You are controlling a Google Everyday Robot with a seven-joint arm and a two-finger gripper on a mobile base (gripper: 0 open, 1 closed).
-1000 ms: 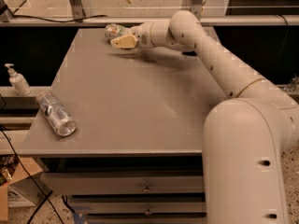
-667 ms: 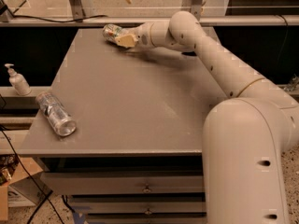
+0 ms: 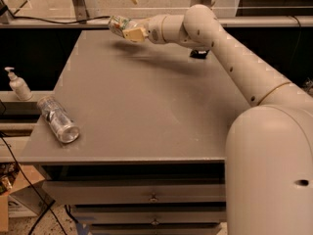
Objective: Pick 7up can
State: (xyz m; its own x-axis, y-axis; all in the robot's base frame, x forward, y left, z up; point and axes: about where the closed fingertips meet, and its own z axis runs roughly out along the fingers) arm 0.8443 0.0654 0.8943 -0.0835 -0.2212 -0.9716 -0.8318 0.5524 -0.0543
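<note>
The 7up can (image 3: pixel 116 23), white and green with a silver end, is held lying sideways in my gripper (image 3: pixel 128 31) above the far left part of the grey table (image 3: pixel 146 106). The gripper's tan fingers (image 3: pixel 134 33) are shut around the can's right half. A shadow lies on the table beneath it, so the can is off the surface. My white arm reaches from the lower right across the table to it.
A plain silvery-grey can (image 3: pixel 57 119) lies on its side at the table's near left edge. A flat black packet (image 3: pixel 198 53) lies at the far side behind my arm. A soap pump bottle (image 3: pixel 18 84) stands on a shelf left of the table. Drawers are below the front edge.
My gripper has risen with the can from the table's far edge; the can now hangs clear of the surface, with its shadow beneath.
</note>
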